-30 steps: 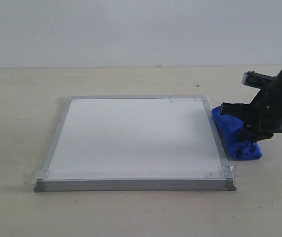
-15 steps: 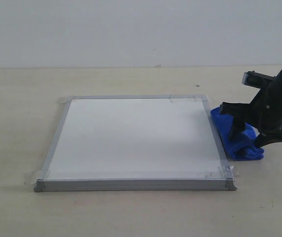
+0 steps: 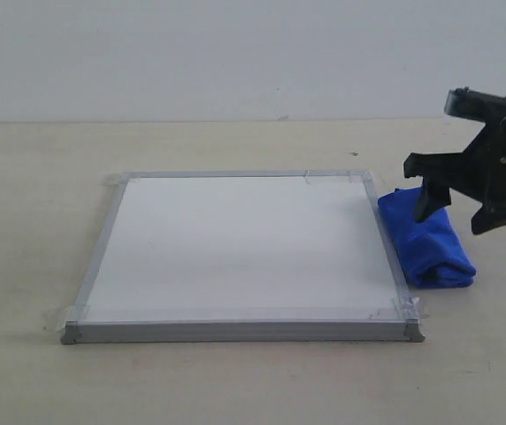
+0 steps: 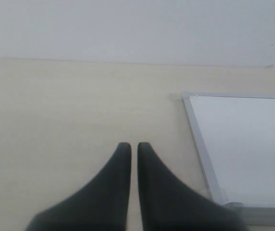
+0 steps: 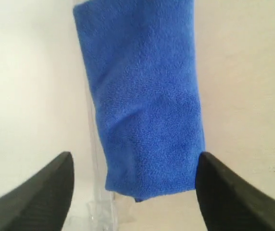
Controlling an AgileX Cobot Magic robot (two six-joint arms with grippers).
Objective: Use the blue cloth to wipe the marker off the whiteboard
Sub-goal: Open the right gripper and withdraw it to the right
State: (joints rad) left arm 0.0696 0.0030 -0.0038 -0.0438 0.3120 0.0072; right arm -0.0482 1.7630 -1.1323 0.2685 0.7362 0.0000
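Exterior view first: the rectangular white whiteboard with its thin silver-grey metal frame [image 3: 235,248] lies flat on the pale beige tabletop [image 3: 41,177], its face reading plain white; clear tape shows at the near corners. The bright royal-blue microfibre cloth [image 3: 430,248], folded into a roll, lies on the table right beside the board's right edge; touching the frame or just off it, I can't tell. The black right gripper [image 3: 455,221] hovers just above the cloth, fingers spread, gripping nothing.

Over to the left wrist view: the black left gripper [image 4: 133,144] has its two fingers drawn together with only a sliver between them, nothing caught there; it sits over bare table, near a corner of the board but apart from it.

Right wrist view now: two dark fingertips stand wide apart, one to either side of the cloth and clear of it; the cloth lies lengthwise along the board's frame.
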